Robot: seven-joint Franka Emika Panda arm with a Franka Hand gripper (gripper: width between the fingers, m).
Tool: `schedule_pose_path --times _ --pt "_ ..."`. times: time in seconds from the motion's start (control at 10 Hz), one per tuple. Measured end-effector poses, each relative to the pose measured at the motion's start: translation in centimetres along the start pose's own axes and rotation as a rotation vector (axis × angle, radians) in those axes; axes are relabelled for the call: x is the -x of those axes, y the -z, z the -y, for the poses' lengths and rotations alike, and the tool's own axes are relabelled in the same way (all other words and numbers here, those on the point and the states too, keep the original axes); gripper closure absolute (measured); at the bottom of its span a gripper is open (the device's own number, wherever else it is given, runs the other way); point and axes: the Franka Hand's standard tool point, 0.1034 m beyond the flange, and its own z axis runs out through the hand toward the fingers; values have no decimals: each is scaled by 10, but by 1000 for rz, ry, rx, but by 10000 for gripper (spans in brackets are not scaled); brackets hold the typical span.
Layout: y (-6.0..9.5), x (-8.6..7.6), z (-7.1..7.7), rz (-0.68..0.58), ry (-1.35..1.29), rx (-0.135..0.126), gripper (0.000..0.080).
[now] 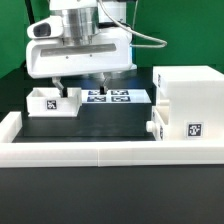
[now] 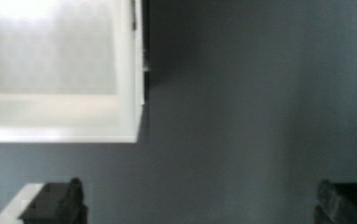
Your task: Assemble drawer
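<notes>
The gripper (image 1: 82, 86) hangs open and empty just beside the loose tray (image 1: 48, 102), the housing (image 1: 188, 98) at the exterior view's right; the tray looks light, rigid, slick plastic, best pinched across one thin wall.

A black tabletop (image 1: 100, 125) lies around the marker board (image 1: 108, 97). Behind the marker board is a green backdrop (image 1: 10, 30); in front of it runs a long low white border wall (image 1: 60, 152), brightly lit.

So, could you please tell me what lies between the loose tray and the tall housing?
The marker board lies flat between the tray and the housing; the exterior view shows it.
</notes>
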Motion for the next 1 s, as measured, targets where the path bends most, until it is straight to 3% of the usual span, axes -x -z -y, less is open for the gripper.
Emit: schedule_pose_path --times 0.4,0.7,0.8,1.0 --pt "13 21 -3 -5 4 9 150" --pt "-6 42 -5 -21 -36 19 150" --pt "-8 42 -8 -21 -43 20 150" --pt "-27 54 -16 -11 -44 27 150"
